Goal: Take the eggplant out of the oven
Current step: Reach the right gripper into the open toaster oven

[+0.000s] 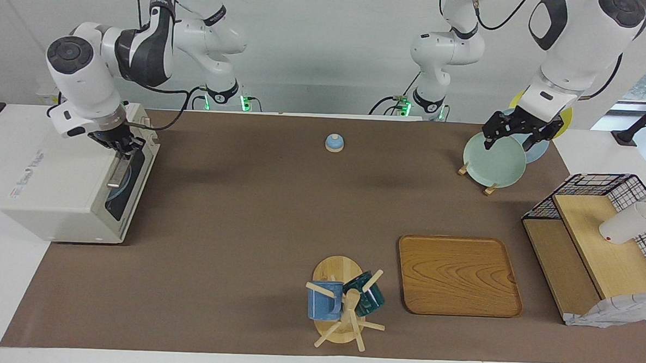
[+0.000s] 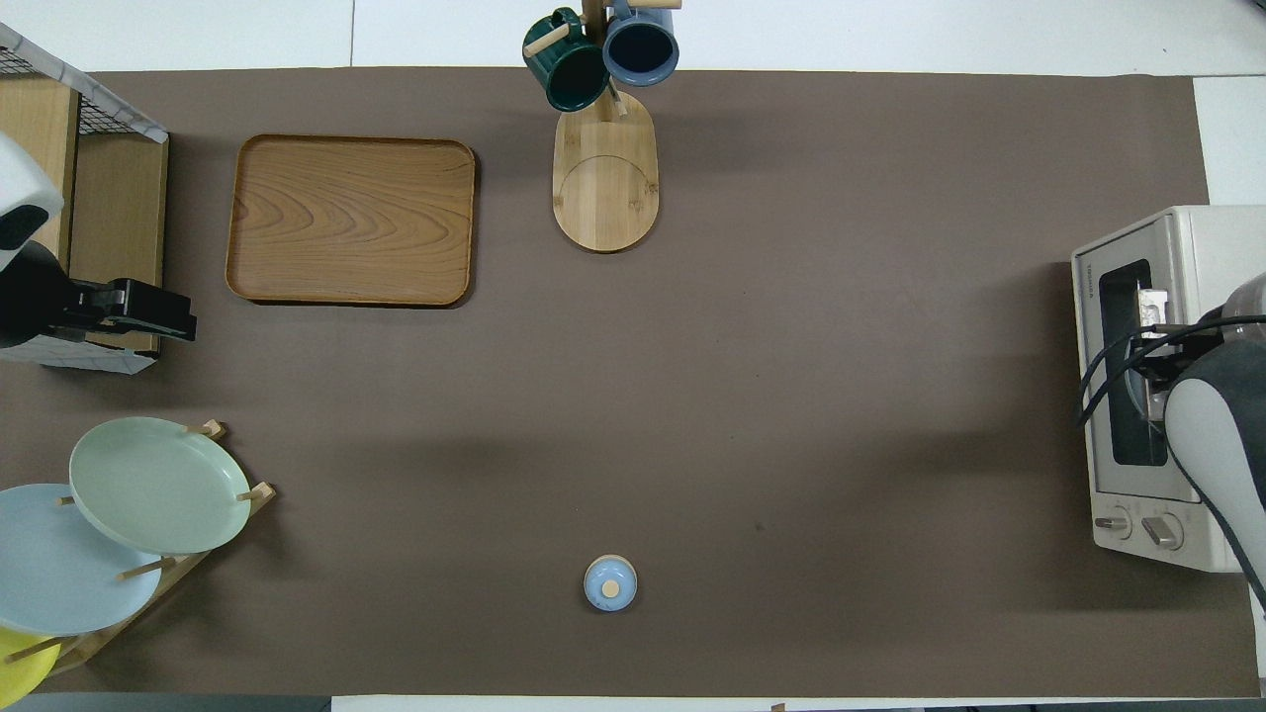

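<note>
Brown mat, oven shut, right gripper at its handle, grip unclear

the facing view looks down from high across the table toward the robots, whose bases stand at its top edge, nearer them than the small round pale-blue bell with a wooden button. the overhead view looks steeply down from above the robots' end, with that bell low in it. both stand well back and share the brown mat around the bell, half a turn apart.
</note>
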### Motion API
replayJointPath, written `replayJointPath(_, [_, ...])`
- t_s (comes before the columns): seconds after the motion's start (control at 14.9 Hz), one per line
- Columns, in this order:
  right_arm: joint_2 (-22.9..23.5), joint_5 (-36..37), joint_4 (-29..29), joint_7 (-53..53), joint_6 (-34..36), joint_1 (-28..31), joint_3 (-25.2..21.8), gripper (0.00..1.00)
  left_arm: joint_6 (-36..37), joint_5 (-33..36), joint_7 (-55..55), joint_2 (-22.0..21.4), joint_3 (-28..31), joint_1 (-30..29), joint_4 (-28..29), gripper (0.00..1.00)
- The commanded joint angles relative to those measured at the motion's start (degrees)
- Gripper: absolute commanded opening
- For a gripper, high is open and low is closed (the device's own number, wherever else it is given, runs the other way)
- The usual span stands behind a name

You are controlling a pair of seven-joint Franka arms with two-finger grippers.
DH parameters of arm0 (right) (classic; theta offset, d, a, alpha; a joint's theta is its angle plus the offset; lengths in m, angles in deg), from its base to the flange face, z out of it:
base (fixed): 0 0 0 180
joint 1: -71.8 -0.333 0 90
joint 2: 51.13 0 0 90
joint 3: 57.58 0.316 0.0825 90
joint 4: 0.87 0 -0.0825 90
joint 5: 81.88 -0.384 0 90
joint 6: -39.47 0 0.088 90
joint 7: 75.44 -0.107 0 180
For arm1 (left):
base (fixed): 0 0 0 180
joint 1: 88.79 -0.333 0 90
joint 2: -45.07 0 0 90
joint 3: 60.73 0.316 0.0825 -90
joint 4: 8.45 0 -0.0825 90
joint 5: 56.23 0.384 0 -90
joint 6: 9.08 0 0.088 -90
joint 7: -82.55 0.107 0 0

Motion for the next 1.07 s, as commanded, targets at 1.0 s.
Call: replayJointPath(1.0, [8.6,-6.4,-10.9,-1.3,-25.9,-2.7,0.4,0.00,0.5,1.2,0.5,-0.6,-0.5,-0.6,0.0,1.00])
